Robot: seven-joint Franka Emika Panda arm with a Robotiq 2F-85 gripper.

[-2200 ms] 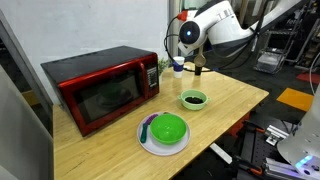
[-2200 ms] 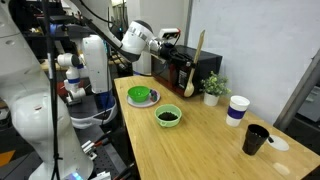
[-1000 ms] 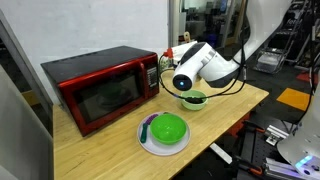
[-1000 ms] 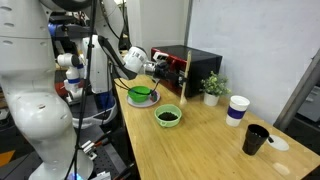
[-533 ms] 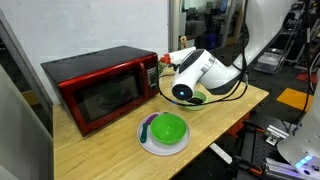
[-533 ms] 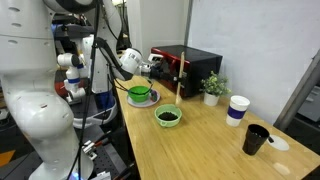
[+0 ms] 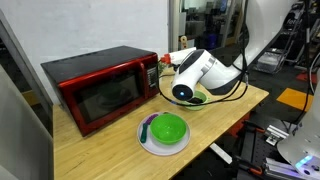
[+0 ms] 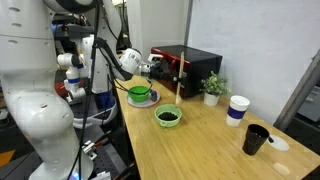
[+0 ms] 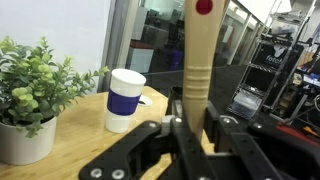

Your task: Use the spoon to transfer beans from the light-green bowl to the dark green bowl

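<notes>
In the wrist view my gripper (image 9: pixel 197 125) is shut on the pale wooden handle of the spoon (image 9: pixel 198 55), which stands upright between the fingers. In an exterior view the spoon (image 8: pixel 179 86) hangs nearly upright, its lower end just above the far rim of the light-green bowl (image 8: pixel 168 116), which holds the dark beans (image 8: pixel 168 118). My gripper (image 8: pixel 160 66) grips it from the side. My wrist covers part of the light-green bowl (image 7: pixel 201 99) in an exterior view. The dark green bowl (image 7: pixel 168 128) (image 8: pixel 140 95) sits on a white plate (image 7: pixel 148 142).
A red microwave (image 7: pixel 100 85) (image 8: pixel 190 68) stands at the back of the wooden table. A potted plant (image 8: pixel 212 88) (image 9: pixel 30 90), a white and blue cup (image 8: pixel 237 110) (image 9: pixel 126 98) and a black cup (image 8: pixel 256 139) stand along one side.
Over the last two seconds the arm came down from high up, bringing the spoon over the light-green bowl. In the last half second nothing visibly moved.
</notes>
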